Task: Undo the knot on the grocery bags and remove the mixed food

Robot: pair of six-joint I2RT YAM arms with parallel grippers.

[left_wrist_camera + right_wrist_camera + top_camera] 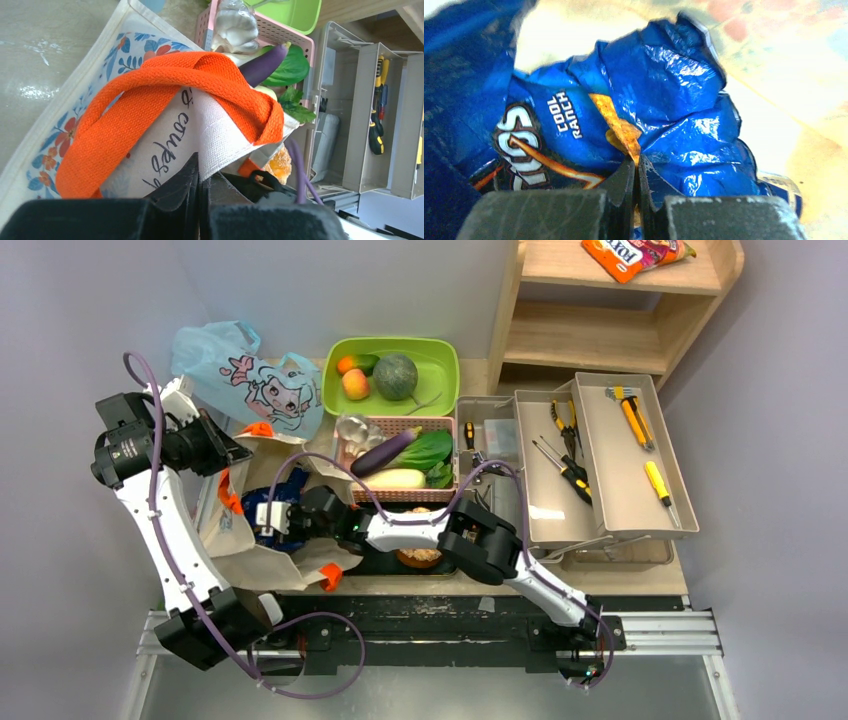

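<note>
Over table's left side, left end effector (199,164) pinches tote (165,145), right end effector (636,167) pack (664,90)

The blue snack pack (287,540) inside the canvas tote (240,545) is mostly hidden under the right end effector (265,520); right of the tote, the arm (400,530) covers much of the pastry (418,556)

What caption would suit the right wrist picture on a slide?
Right jaws pinched shut on a crumpled blue snack pack inside the beige tote.
</note>
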